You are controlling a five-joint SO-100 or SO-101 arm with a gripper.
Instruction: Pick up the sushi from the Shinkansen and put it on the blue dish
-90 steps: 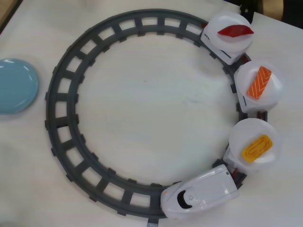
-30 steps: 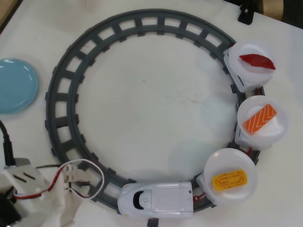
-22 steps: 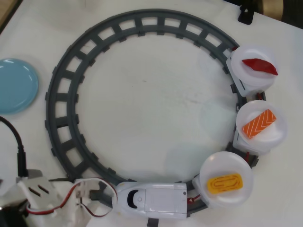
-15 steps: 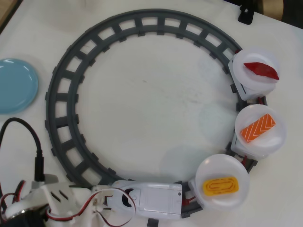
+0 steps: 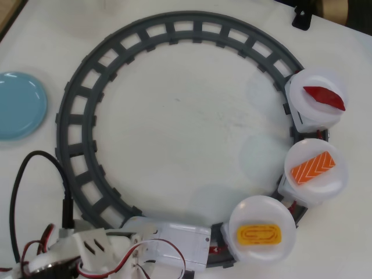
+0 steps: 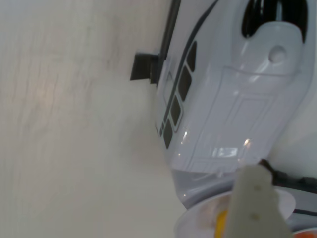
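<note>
At the near right of the overhead view, the sushi (image 5: 258, 235) is seen lying on the round white plate (image 5: 263, 226) of the car just behind the Shinkansen (image 5: 174, 241), whose white body sits on the grey circular track (image 5: 81, 104) at the near edge. It has not been lifted. Two further plates are carried behind it, with a salmon piece (image 5: 313, 167) and a dark red piece (image 5: 324, 98). The blue dish (image 5: 20, 104) is left bare at the far left, well apart from the train. The arm (image 5: 87, 250) is placed over the train's nose; in the wrist view only one finger (image 6: 257, 203) is shown, close above the plate's rim with a sliver of yellow beside it, so whether the claw is apart or together cannot be told. By this judgement, grasp, carry and placing are all left to do.
</note>
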